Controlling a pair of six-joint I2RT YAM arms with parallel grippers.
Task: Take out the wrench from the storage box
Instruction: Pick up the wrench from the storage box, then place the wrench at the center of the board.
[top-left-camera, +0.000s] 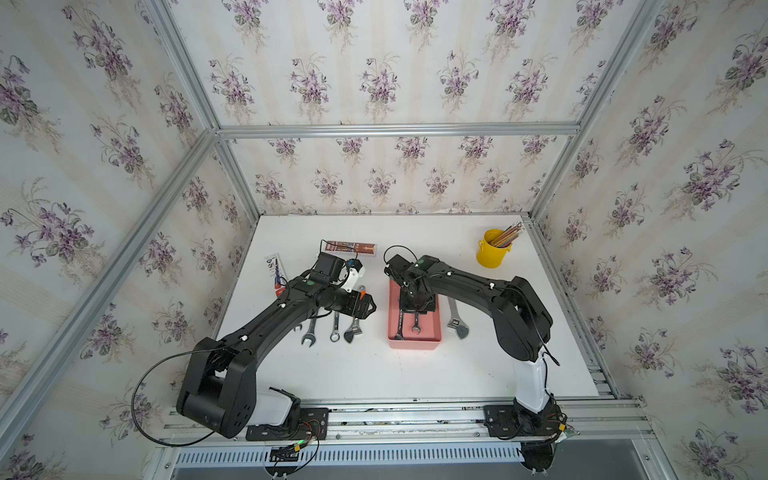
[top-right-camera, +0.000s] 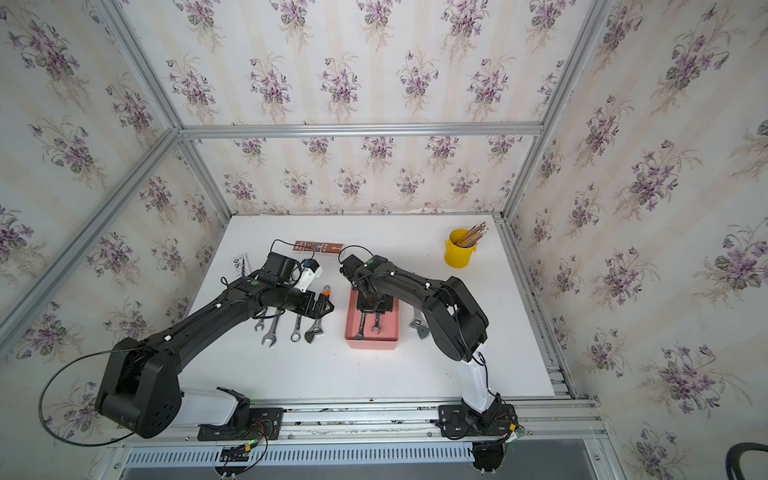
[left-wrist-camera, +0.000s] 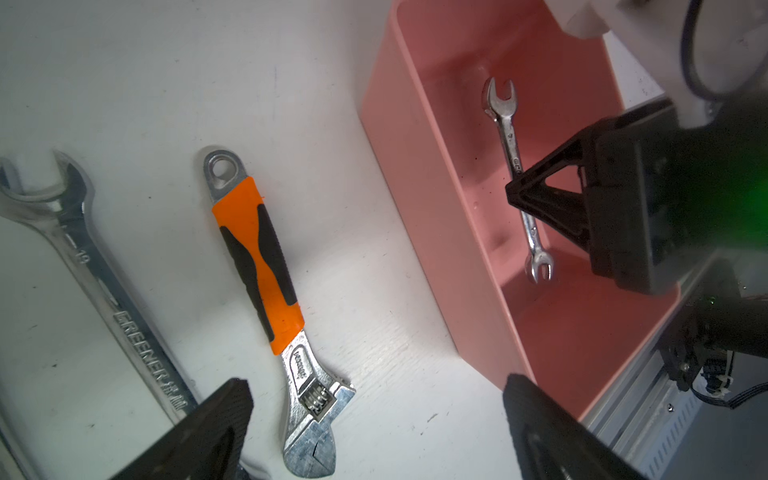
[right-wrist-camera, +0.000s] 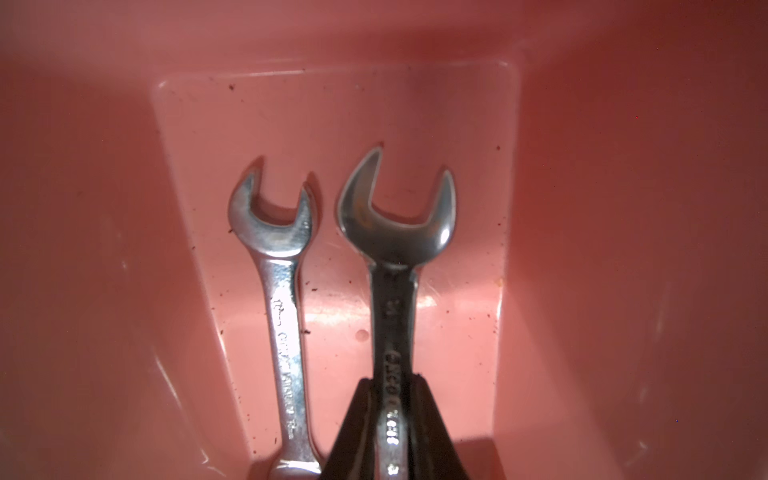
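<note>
Your left arm (top-left-camera: 266, 328) and right arm (top-left-camera: 469, 282) wear matte black shells dotted with small white clips (top-left-camera: 282, 305). Each has a white base link (top-left-camera: 532, 378) bolted to a black plate (top-left-camera: 316, 415). A green light (top-left-camera: 309, 283) glows near each wrist, and a thin black cable (top-left-camera: 133, 401) loops off the left shoulder. The right pincer (left-wrist-camera: 515, 195) has black fingers shaped as open triangular frames.

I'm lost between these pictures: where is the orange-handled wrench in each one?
In a top view: the orange-handled wrench lies left of the pink storage box.
In a top view: the same spot.
Left wrist: whole, near the middle, box beside it.
Right wrist: not in it.
Shared landmark: the pink storage box, in all four.
</note>
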